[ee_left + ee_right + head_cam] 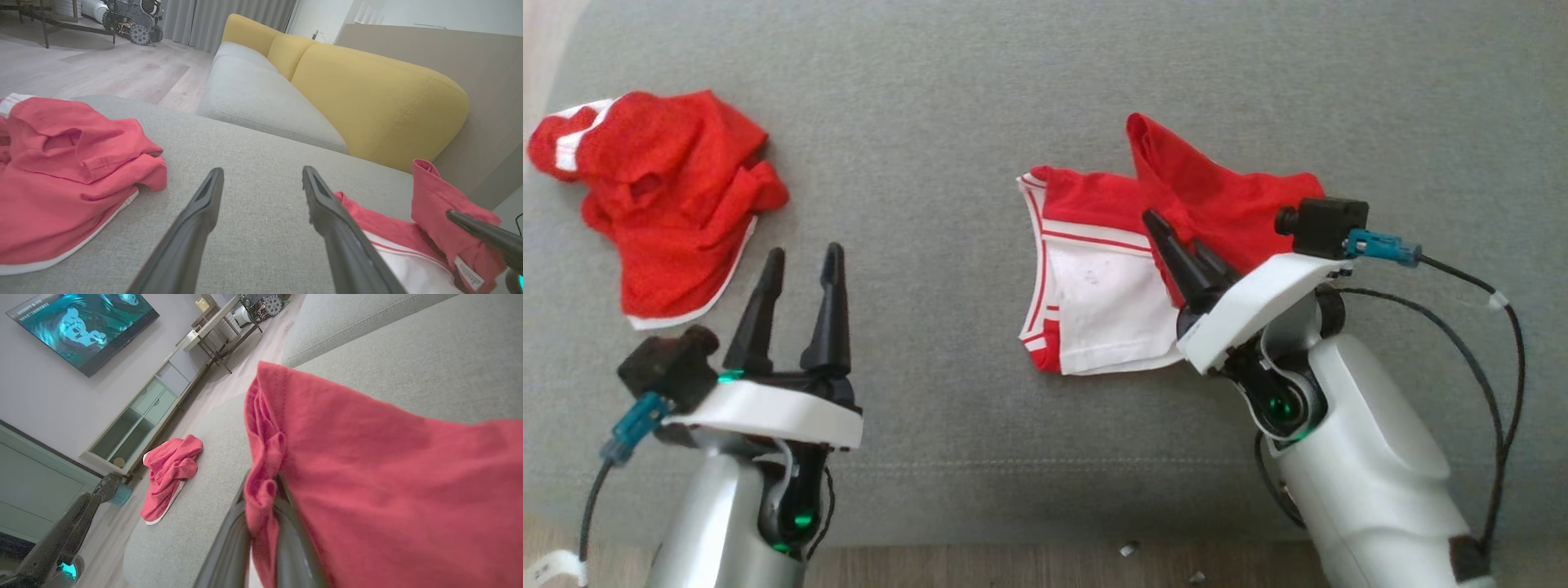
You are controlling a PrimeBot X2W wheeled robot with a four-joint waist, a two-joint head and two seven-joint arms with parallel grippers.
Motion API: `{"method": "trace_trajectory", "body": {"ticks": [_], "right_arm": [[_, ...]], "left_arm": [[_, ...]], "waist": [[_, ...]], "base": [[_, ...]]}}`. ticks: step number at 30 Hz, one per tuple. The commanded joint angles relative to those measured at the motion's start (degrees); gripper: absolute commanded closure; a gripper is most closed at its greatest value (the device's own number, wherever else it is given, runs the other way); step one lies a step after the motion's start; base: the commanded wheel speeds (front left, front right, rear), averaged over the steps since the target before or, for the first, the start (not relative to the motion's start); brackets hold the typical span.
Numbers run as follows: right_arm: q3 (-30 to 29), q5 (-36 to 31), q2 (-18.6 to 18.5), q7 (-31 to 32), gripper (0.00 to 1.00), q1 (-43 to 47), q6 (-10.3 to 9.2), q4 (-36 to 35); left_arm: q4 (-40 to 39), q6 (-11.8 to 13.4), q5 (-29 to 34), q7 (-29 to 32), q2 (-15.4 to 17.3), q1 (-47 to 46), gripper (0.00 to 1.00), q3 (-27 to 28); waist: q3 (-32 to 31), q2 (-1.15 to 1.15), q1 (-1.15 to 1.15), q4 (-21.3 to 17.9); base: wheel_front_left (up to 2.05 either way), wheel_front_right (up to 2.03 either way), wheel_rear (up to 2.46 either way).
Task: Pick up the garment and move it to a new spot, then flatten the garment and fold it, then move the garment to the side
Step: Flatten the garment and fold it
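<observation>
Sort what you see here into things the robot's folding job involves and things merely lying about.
In the job: red-and-white garment, right gripper shut on its red fabric, grey seat beneath it.
Lying about: crumpled red garment beside the open left gripper, yellow cushions, television.

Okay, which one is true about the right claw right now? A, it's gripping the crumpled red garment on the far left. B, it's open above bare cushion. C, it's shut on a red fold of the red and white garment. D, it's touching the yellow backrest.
C: the right claw is closed on a red fold of the red and white garment, and the cloth bunches up out of its grip.
</observation>
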Motion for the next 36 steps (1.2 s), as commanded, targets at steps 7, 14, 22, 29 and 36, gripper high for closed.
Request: {"method": "trace_trajectory", "body": {"ticks": [7,14,22,29,36], "right_arm": [[6.57,5.73,1.07,-5.97,1.00,-6.44,0.20,6.67],[12.45,10.24,1.07,-8.97,0.00,-8.38,0.20,13.17],[17.35,16.25,1.07,-12.09,0.00,-11.44,0.20,13.24],[16.32,14.86,1.07,-15.96,0.00,-16.76,0.20,16.18],[12.00,3.33,0.28,-20.70,0.00,-20.39,0.20,22.43]], "left_arm": [[-0.56,-0.52,0.59,-0.69,0.08,-2.92,0.00,1.67],[0.33,-0.90,0.74,-0.69,-0.19,-3.43,0.00,1.83],[1.23,-1.12,1.16,-0.69,-0.06,-3.40,0.00,2.82],[0.84,-1.23,1.77,-0.69,0.06,-2.76,0.00,3.30],[-0.15,-1.29,2.02,-0.69,0.17,-1.55,0.00,4.10]], "waist": [[1.23,0.00,0.00,2.21],[1.61,0.00,0.00,2.81],[0.78,0.00,0.00,1.04],[-1.21,0.00,0.00,-1.74],[-2.79,0.00,0.00,-4.40]], "base": [[0.00,0.00,0.00],[0.00,0.00,0.00],[0.00,0.00,0.00],[0.00,0.00,0.00],[0.00,0.00,0.00]]}}
